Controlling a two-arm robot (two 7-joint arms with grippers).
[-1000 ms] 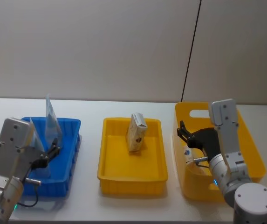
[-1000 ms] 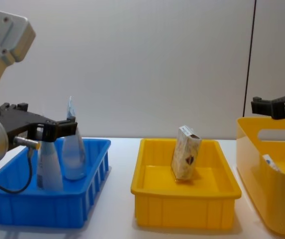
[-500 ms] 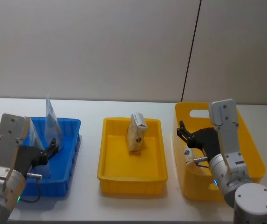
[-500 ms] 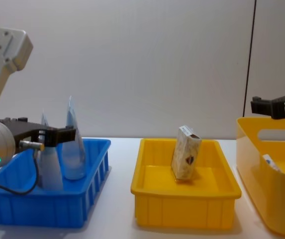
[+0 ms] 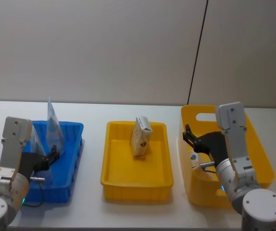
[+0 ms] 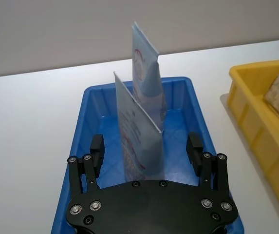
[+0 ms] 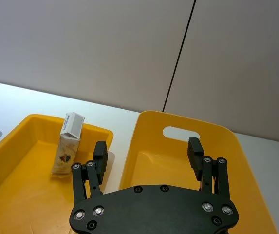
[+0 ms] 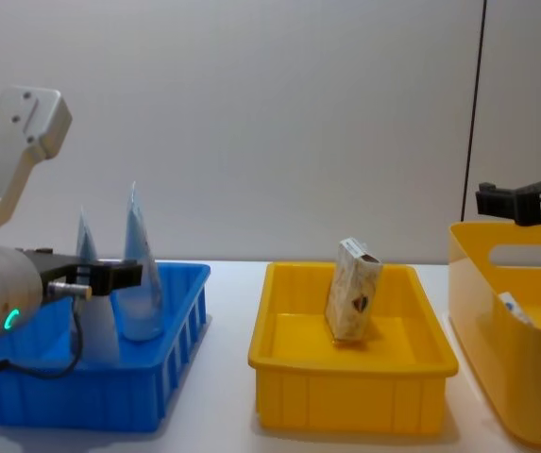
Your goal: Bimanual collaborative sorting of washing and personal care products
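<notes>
Two pale blue squeeze tubes stand upright in the blue bin (image 5: 72, 144) at the left: a nearer tube (image 6: 138, 141) and a farther tube (image 6: 146, 73), also seen as tube (image 8: 141, 274) and tube (image 8: 85, 247). My left gripper (image 6: 145, 146) is open and low over the bin's near end, with the nearer tube just ahead of its spread fingers and not gripped. A whitish printed carton (image 5: 141, 136) leans in the yellow tray (image 5: 111, 178). My right gripper (image 7: 147, 151) hangs open above the deep yellow bin (image 7: 178, 161), holding nothing.
A small white item (image 8: 514, 307) lies inside the deep yellow bin (image 5: 263, 159) at the right. The three containers stand in a row on the white table (image 5: 93, 144), with bare table strips between them. A plain wall rises behind.
My left arm has reached forward and dropped lower, bringing its open gripper toward the tubes. The tubes, carton and right arm stayed put.
</notes>
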